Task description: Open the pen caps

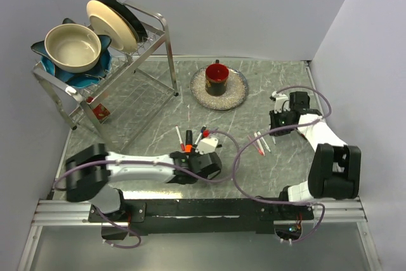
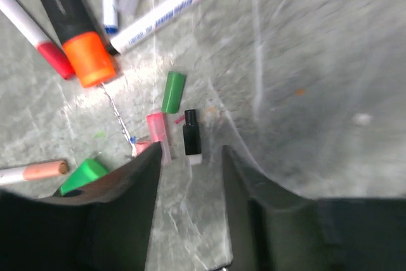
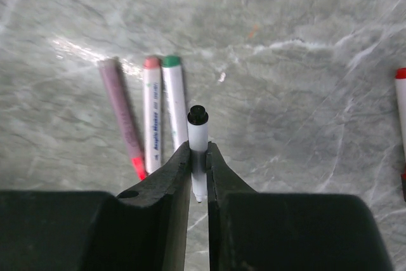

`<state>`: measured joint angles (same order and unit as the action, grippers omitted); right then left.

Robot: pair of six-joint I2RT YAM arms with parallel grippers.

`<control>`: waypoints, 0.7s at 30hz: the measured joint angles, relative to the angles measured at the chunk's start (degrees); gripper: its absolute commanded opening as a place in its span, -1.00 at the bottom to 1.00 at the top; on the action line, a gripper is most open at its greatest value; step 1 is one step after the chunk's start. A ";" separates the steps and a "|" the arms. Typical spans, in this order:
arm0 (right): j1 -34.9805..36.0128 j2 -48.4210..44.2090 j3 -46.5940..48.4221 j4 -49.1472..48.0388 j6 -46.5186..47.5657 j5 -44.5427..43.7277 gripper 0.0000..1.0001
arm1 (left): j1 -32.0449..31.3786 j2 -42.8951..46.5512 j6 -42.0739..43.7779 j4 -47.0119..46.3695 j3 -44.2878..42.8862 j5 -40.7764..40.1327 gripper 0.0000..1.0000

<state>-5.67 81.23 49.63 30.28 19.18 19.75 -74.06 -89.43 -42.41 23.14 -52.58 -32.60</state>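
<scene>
My left gripper (image 2: 190, 179) is open and empty, low over bare table. Just beyond its tips lie loose pen caps: a black one (image 2: 191, 131), a pink one (image 2: 157, 126) and two green ones (image 2: 172, 92) (image 2: 86, 174). Further off, a thick black marker wears an orange cap (image 2: 92, 60) and a white pen wears a red cap (image 2: 56, 59). My right gripper (image 3: 198, 155) is shut on a slim white pen (image 3: 198, 132) with a black end, held above three pens (image 3: 152, 112) on the table. In the top view the left gripper (image 1: 198, 155) is at the middle and the right gripper (image 1: 278, 101) right of centre.
A metal dish rack (image 1: 155, 42) with a bowl and plates stands at the back left. A red mug (image 1: 217, 78) sits on a round mat (image 1: 238, 93) at the back middle. More pens (image 1: 260, 143) lie right of centre. Walls close the back and right.
</scene>
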 measured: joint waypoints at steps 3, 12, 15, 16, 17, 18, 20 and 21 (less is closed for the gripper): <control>0.00 3.06 0.44 0.85 1.18 -1.33 -0.51 | -0.02 7.58 1.05 -3.19 3.21 0.24 0.39; 0.02 7.67 2.51 4.20 4.52 0.74 0.02 | 0.83 23.52 3.43 -10.25 13.53 2.43 0.70; 0.04 7.89 3.23 5.38 5.07 1.31 0.13 | 1.73 27.26 4.15 -11.67 16.04 3.48 0.74; 0.04 7.72 3.43 5.46 5.20 1.27 0.17 | 2.03 28.41 4.33 -12.04 16.70 3.89 0.75; 0.02 7.48 3.65 5.40 5.22 0.96 0.21 | 2.43 29.86 4.57 -12.63 17.49 4.42 0.77; 0.04 6.95 3.74 5.25 5.25 0.55 0.22 | 2.51 30.34 4.66 -12.76 17.70 4.50 0.80; 0.02 5.64 4.11 5.20 5.40 -0.72 0.25 | 3.34 32.65 5.51 -13.77 18.91 5.46 0.81; 0.00 5.14 4.76 5.22 5.62 -1.75 0.26 | 3.82 33.64 5.84 -14.53 19.54 5.99 0.82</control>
<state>-5.67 86.37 54.39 35.51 24.80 18.00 -70.24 -55.79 -36.58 8.60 -33.04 -26.61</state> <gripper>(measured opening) 0.612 0.899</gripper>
